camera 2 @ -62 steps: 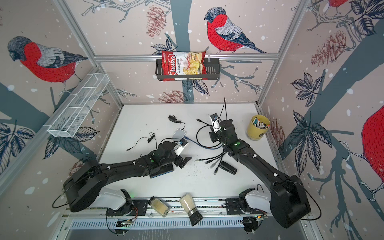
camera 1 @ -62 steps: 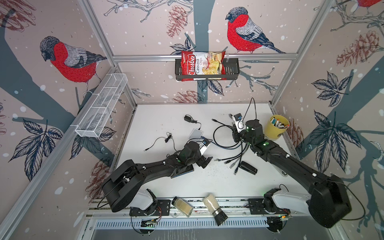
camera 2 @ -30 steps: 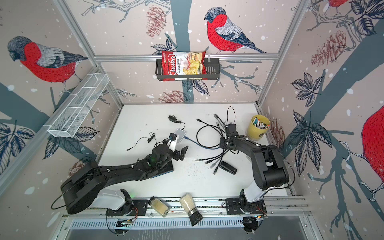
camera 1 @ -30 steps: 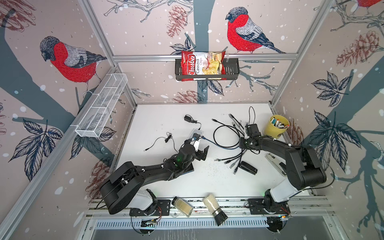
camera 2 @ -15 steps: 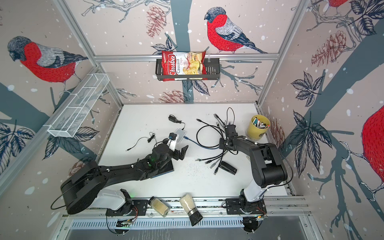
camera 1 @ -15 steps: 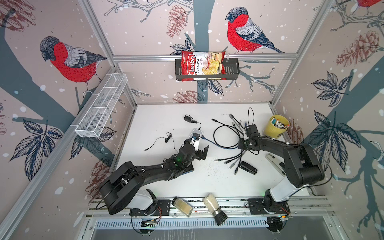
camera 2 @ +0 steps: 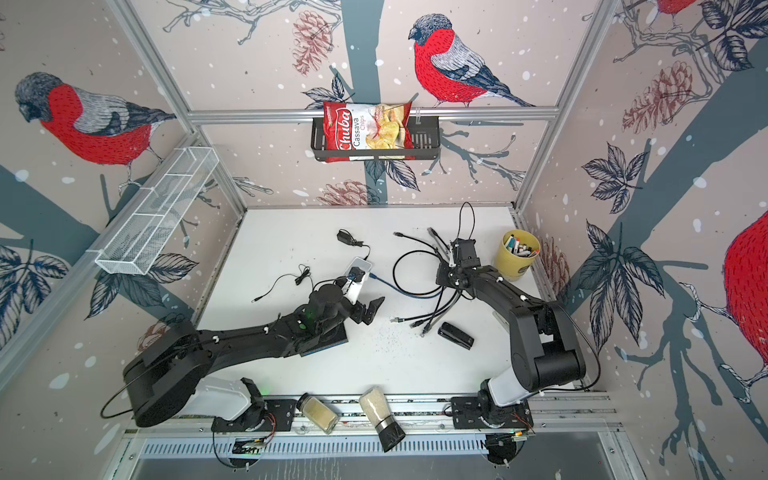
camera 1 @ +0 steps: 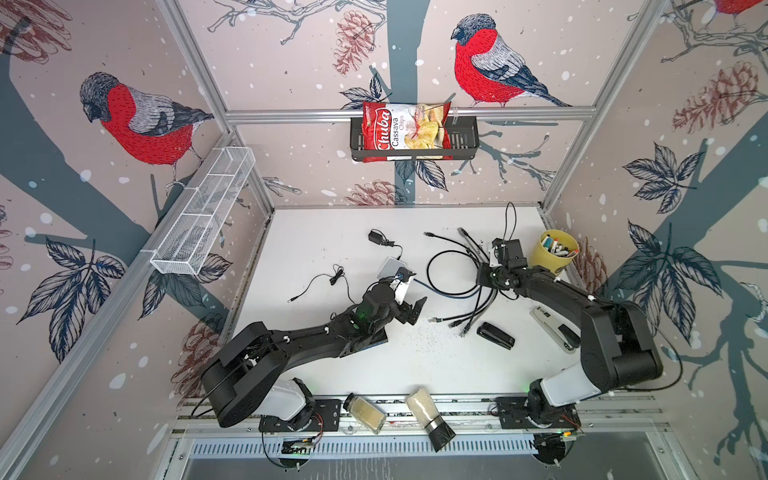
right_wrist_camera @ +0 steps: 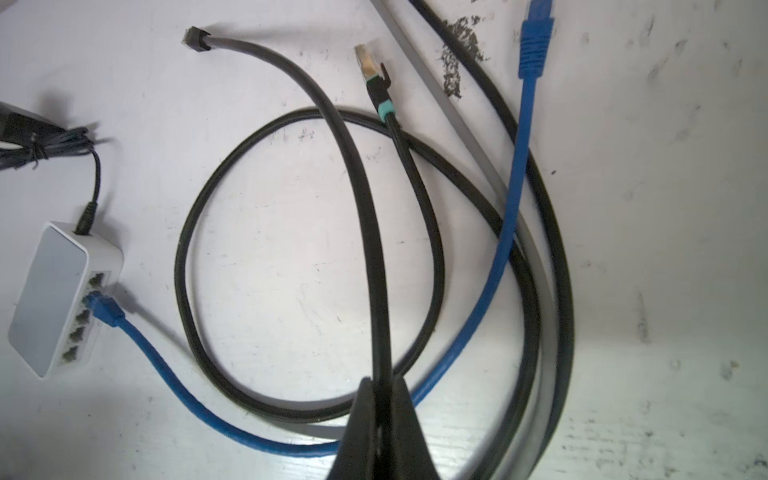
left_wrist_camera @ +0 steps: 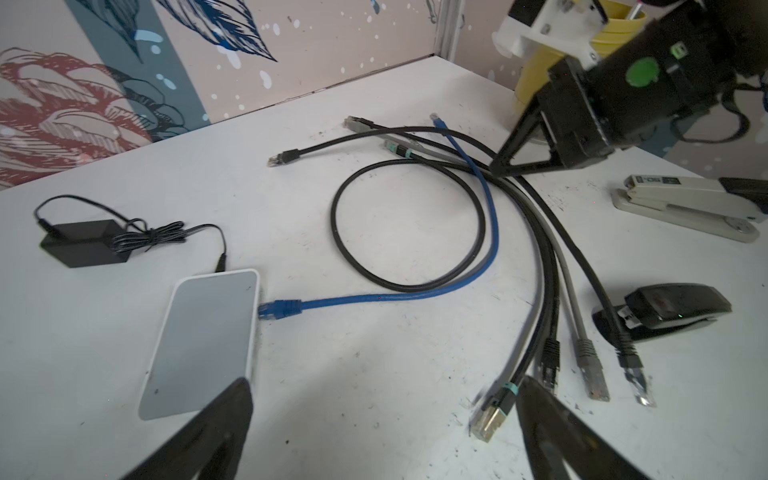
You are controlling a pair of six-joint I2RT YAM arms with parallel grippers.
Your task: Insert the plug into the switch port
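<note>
Your left gripper [left_wrist_camera: 384,388] wide and empty beside the switch [left_wrist_camera: 203,332] at table centre, blue plug [left_wrist_camera: 280,309] in its port, your right gripper [right_wrist_camera: 380,386] clamped on a black cable [right_wrist_camera: 365,208] nearer the right edge, scuffed white table [camera 1: 307,232] bare at the far left corner, walls [camera 1: 316,174] on three sides.

Chips bag [camera 1: 405,131] sits in black basket [camera 1: 467,143] on back wall. White wire rack [camera 1: 199,220] on left wall. On table [camera 1: 415,365]: adapter [camera 1: 376,237] at back w/ cord bundled, thin lead [camera 1: 320,282] left. Yellow cup [camera 1: 548,264] w/ pens [camera 1: 559,248] at right edge. Grey stapler [camera 1: 552,328] right, black stapler [camera 1: 495,336] nearer centre. Jar [camera 1: 366,412] & grinder [camera 1: 430,417] lie tilted on front rail.
</note>
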